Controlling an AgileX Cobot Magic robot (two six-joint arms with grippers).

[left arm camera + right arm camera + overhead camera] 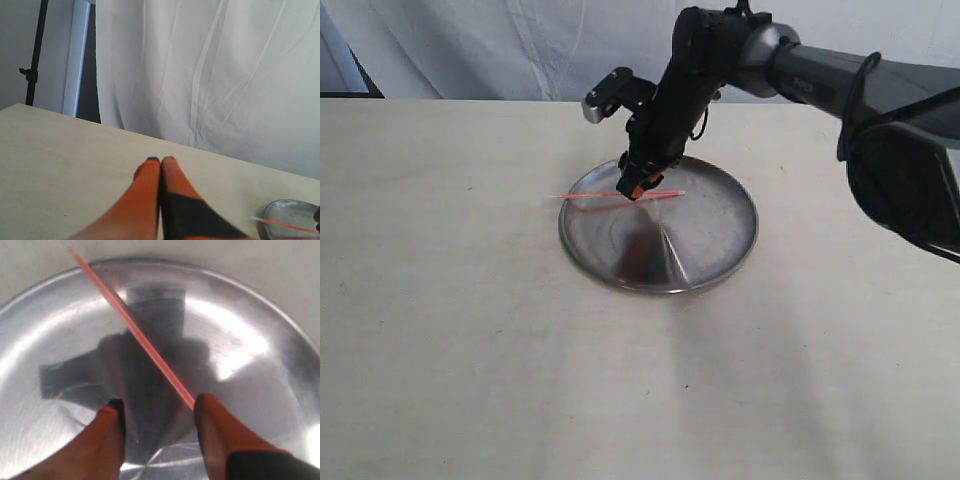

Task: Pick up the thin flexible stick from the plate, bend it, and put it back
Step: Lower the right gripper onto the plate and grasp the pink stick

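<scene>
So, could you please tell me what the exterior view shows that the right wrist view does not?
Only the exterior view shows the right arm, the white curtain and the whole plate. Only the right wrist view shows the fingers of the right pincer standing apart, with the thin flexible stick passing behind one of them. Both show plate, stick and pincer.
</scene>
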